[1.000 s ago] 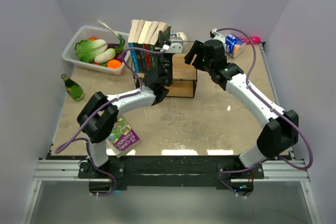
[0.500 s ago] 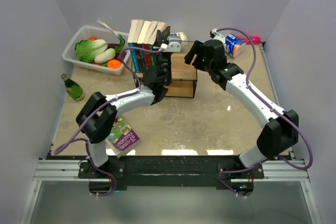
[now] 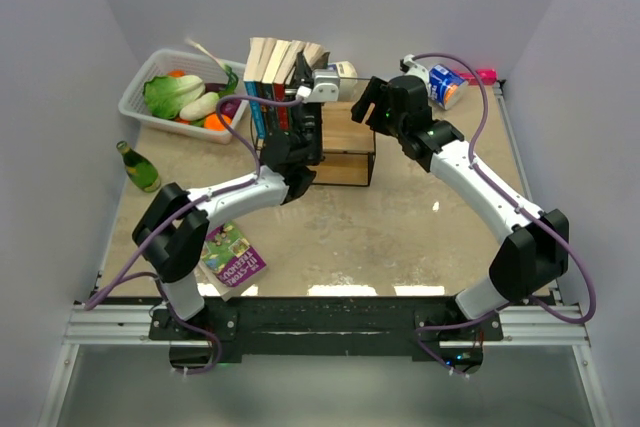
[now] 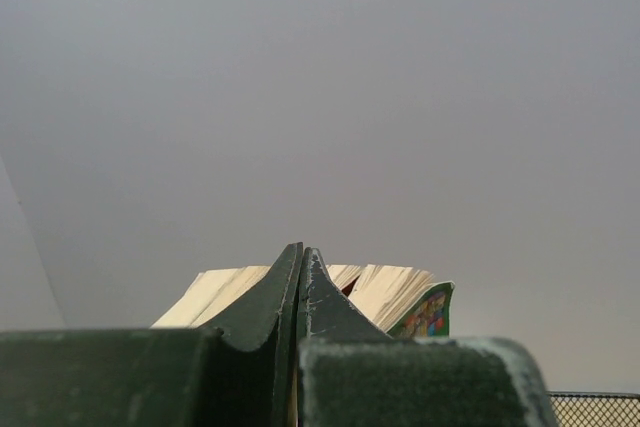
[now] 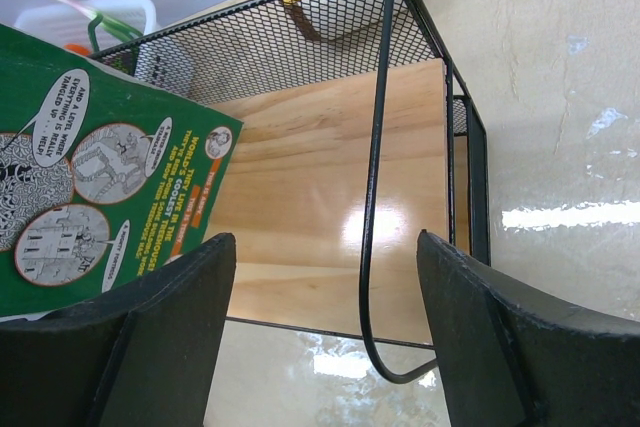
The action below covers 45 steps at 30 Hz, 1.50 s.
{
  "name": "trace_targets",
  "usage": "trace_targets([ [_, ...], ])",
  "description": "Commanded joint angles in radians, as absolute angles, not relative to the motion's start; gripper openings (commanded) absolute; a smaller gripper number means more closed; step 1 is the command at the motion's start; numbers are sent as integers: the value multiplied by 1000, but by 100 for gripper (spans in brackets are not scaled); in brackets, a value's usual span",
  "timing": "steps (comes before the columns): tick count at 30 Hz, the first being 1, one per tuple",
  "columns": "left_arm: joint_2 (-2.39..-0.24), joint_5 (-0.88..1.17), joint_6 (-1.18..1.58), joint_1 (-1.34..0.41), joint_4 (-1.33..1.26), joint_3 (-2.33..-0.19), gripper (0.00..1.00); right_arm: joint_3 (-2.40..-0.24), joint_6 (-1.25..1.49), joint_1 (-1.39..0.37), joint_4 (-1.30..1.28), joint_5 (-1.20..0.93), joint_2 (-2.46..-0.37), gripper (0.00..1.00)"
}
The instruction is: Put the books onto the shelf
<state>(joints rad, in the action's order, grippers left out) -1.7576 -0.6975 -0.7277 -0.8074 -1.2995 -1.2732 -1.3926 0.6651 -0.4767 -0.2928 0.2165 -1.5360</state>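
**Ana:** How many things can be counted?

**Ben:** One shelf (image 3: 345,147) is seen, and two arms. About five books (image 3: 278,59) are stood in a row on the left side of the shelf, with their cream pages fanned out at the top. The number in the row cannot be told for sure. One more, a purple and green book (image 3: 232,259), is laid flat on the table (image 3: 400,237) by the left arm's base, well apart from the shelf. One white basket (image 3: 140,97) of vegetables and one green bottle (image 3: 140,167) are seen at the left.

**Ana:** How is the left gripper (image 4: 300,272) held?

**Ben:** It is shut tight. Its two fingers are pressed together, and nothing is seen held between them.

**Ana:** Where are the books from it?

**Ben:** In the left wrist view, the fanned pages are seen just behind the fingertips. From above, the gripper is seen up against the right end of the row. It cannot be told whether the books are touched.

**Ana:** And the right gripper (image 5: 325,242)?

**Ben:** It is opened wide, and nothing is held in it. It is hung over the right part of the shelf, where the wooden board is bare. In the right wrist view, a green book (image 5: 110,167) is seen at its left, by the left finger, with its cover turned to the camera. That book is not gripped.
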Motion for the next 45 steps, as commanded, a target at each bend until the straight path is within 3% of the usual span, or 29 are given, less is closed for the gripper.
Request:
trace_targets([
  [1, -1712, -669, -741, -822, -1361, -1256, 0, -1425, 661, -477, -302, 224, -1488, 77],
  [19, -1591, -630, -739, -900, -1322, -1186, 0, -1463, 661, -479, -393, 230, -1375, 83],
  [22, -1522, -627, -745, -948, -1293, -1143, 6, -1450, 660, -479, -400, 238, -1341, 84],
  [25, -1444, -644, -778, -1024, -1264, -1092, 23, -1439, 655, -479, -411, 242, -1321, 86],
  [26, -1402, -658, -804, -1076, -1266, -1080, 39, -1433, 649, -479, -414, 242, -1307, 86],
  [28, -1335, -712, -859, -1133, -1250, -1052, 56, -1425, 646, -480, -417, 248, -1289, 87],
  [30, -1284, -826, -867, -1212, -1211, -1039, 62, -1410, 635, -479, -419, 255, -1259, 87],
  [31, -1225, -878, -812, -1248, -1178, -1026, 83, -1404, 629, -479, -419, 261, -1250, 88],
  [32, -1191, -990, -740, -1253, -1125, -1023, 94, -1390, 626, -479, -419, 265, -1227, 88],
  [33, -1154, -1047, -630, -1255, -906, -1029, 100, -1381, 623, -479, -414, 278, -1215, 88],
  [34, -1078, -1090, -343, -1250, -735, -1066, 100, -1370, 611, -479, -404, 279, -1203, 88],
  [35, -1045, -1127, -196, -1243, -375, -1089, 100, -1346, 606, -480, -396, 281, -1178, 88],
  [38, -956, -1208, 200, -1238, 111, -1118, 100, -1278, 595, -480, -358, 301, -1137, 89],
  [41, -894, -1198, 506, -1232, 462, -1129, 100, -1215, 600, -482, -318, 288, -1098, 89],
  [45, -824, -1125, 782, -1221, 710, -1074, 100, -1141, 612, -480, -279, 273, -1065, 89],
])
